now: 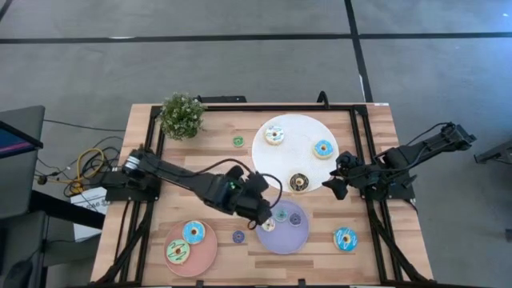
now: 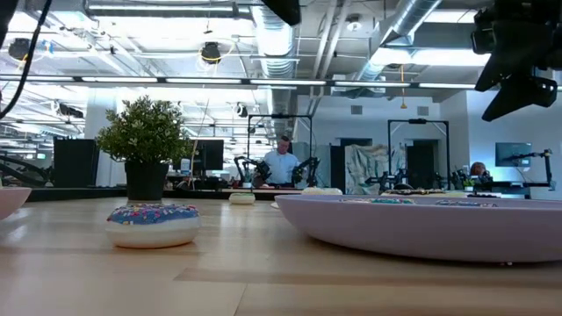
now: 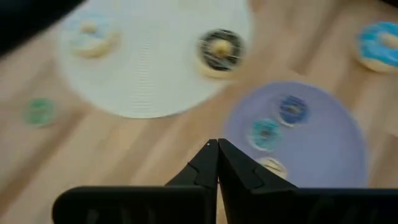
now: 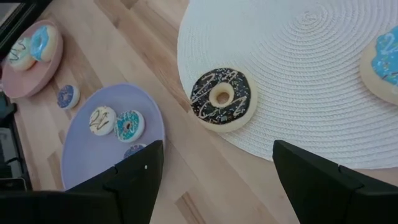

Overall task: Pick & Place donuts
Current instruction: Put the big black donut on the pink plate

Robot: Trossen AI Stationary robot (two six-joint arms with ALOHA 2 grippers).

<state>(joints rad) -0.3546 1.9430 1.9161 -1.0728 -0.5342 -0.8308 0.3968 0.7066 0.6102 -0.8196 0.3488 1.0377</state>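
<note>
Nearest you, left gripper jaws are closed on nothing above the purple plate holding three tiny donuts. Right gripper hovers open at three o'clock (chocolate donut nearby). You've three strays left on the surface.

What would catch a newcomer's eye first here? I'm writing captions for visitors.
The big white plate at the back of the table, holding three donuts including a chocolate donut, draws the eye first. In front of it, the left tool, fingers shut, sits at the edge of the purple plate with three tiny donuts on it. The right tool, open, waits at the white plate's right edge, and a leafy potted plant marks the back left corner.
</note>
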